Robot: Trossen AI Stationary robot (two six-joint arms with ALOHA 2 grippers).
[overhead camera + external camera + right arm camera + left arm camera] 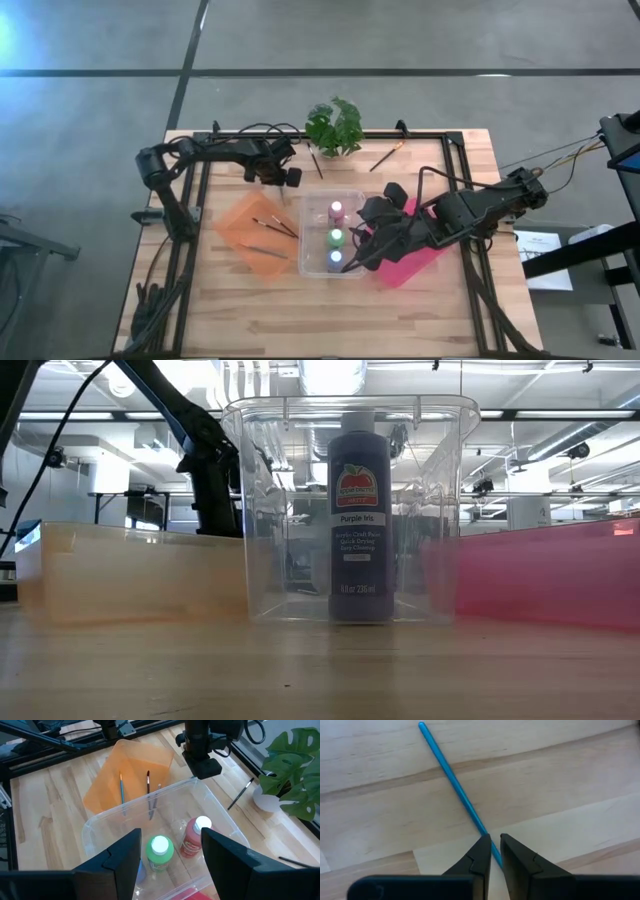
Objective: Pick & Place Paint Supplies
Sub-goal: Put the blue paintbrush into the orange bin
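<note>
With a thin blue paintbrush (455,785) between nearly closed jaws, the left gripper (290,177) is down at the desk (240,310) surface near its far edge, just beyond the clear bin (315,265) and left of the potted plant (335,125). The handle runs out straight and slim from between the fingertips (482,847), lying flat on the wood, so the grip would be shallow and close to one end.

The right gripper (170,852) hangs with jaws wide and holding nothing over the right side of the clear bin, where the pink bottle (195,836), green bottle (160,851) and a blue bottle (335,259) stand in a row. Three more brushes (135,787) lie on the orange mat (245,240) left of the bin; two others (385,157) rest by the plant at the far edge.

My worry: held so near its end, the brush may pivot or slip out as it rises. It could also roll if the fingertips only graze its round handle. The right arm crowds the bin, so any drop there risks a clash.
</note>
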